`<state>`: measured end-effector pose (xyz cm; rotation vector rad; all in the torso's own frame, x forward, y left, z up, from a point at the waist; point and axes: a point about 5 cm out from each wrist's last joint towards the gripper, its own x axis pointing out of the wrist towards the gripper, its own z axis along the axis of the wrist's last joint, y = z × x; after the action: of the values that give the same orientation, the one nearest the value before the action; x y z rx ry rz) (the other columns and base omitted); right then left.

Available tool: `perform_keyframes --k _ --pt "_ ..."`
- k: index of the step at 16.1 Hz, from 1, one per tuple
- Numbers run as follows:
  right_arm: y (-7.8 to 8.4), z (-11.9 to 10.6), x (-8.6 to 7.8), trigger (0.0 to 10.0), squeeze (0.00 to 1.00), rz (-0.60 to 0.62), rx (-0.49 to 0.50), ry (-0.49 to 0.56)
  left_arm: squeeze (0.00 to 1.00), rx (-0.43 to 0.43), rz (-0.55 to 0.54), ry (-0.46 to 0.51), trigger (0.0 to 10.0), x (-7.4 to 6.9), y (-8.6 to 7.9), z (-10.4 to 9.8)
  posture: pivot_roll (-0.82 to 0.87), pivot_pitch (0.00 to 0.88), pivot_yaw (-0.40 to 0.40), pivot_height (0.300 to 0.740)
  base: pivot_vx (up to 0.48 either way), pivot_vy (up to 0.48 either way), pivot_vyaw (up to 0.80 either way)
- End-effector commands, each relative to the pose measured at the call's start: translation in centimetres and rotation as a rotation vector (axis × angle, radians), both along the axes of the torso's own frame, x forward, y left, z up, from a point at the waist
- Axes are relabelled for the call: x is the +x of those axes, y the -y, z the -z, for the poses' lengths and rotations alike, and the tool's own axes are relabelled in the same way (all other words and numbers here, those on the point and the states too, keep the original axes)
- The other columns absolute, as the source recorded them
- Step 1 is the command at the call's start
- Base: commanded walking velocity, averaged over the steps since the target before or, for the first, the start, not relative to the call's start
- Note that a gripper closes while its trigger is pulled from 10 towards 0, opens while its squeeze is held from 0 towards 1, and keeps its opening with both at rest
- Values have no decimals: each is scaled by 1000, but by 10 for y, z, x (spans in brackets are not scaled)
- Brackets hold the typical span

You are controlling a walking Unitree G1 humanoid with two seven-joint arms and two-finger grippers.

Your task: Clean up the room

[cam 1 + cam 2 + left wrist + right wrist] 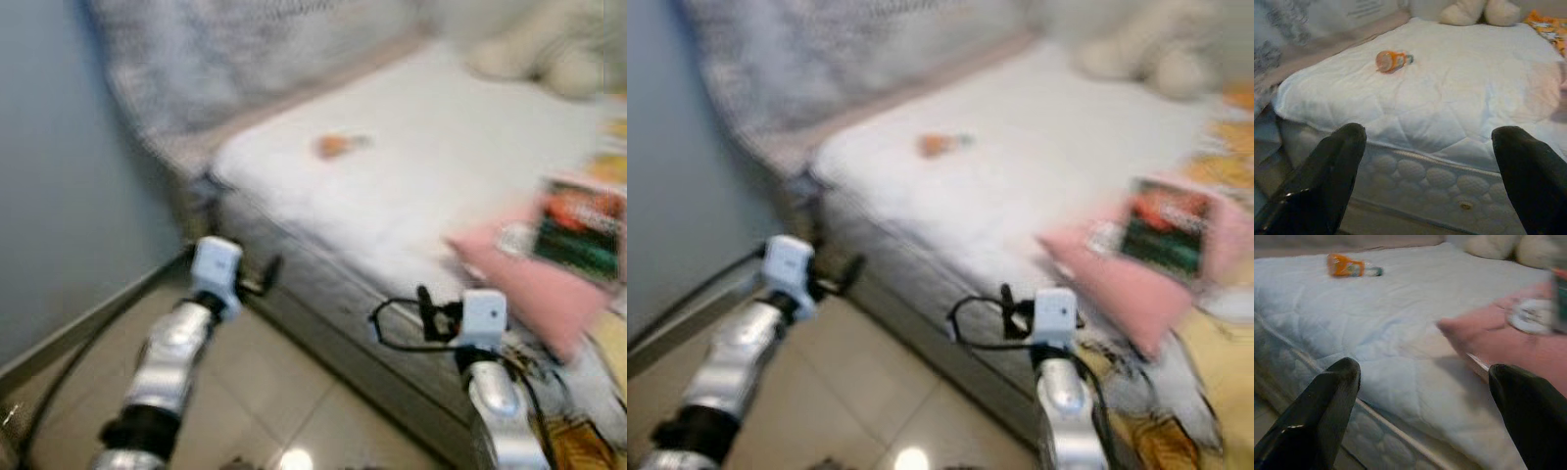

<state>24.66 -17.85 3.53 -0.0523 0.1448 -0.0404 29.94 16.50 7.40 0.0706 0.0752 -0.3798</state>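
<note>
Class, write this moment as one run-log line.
place: beside bed | on bed: orange bottle, pink pillow | left gripper: open, empty | right gripper: open, empty

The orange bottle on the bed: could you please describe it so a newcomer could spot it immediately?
Start from the white quilted mattress that both arms face. Out on its bare middle, toward the grey patterned blanket at the wall, a small orange bottle lies on its side. It lies apart from everything else: the cream plush toy and pink cushion sit elsewhere on the bed.
</note>
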Motion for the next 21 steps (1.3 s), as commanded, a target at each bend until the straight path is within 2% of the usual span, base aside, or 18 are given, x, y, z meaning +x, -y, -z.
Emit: perform_keyframes --k 1,3,6,7,8,11,12,14,21 --pt "5 -1 0 10000 0 24 19 7 0 3 13 17 10000 3 6 -3 77 0 -23 740 0 480 -763" --pt "4 -2 -1 10000 0 38 94 30 0 26 14 13 10000 3 6 -2 78 0 -22 740 0 480 -756" --pt "3 -1 -1 10000 0 30 74 19 0 -46 12 53 10000 6 9 -11 73 0 -23 740 0 480 -750" --pt "3 -1 -1 10000 0 27 65 27 0 -45 11 64 10000 6 9 -12 73 0 -23 740 0 480 -756" --pt "3 -4 -1 10000 0 1 47 42 0 -9 8 64 10000 6 12 -10 72 0 -31 740 0 0 -756" --pt "0 -8 1 10000 0 -25 32 70 0 -37 2 50 10000 6 18 -9 71 0 -32 740 120 105 0" --pt "-1 -8 1 10000 0 -27 28 66 0 -83 -17 39 10000 7 19 -9 71 0 -32 740 368 307 0" --pt "-4 -6 0 10000 0 -41 12 57 0 -60 -1 47 10000 7 20 -10 70 0 -30 740 0 459 0" --pt "-7 -2 1 10000 0 -69 0 31 0 -16 -17 44 10000 12 20 -9 58 0 -28 740 0 478 -639"
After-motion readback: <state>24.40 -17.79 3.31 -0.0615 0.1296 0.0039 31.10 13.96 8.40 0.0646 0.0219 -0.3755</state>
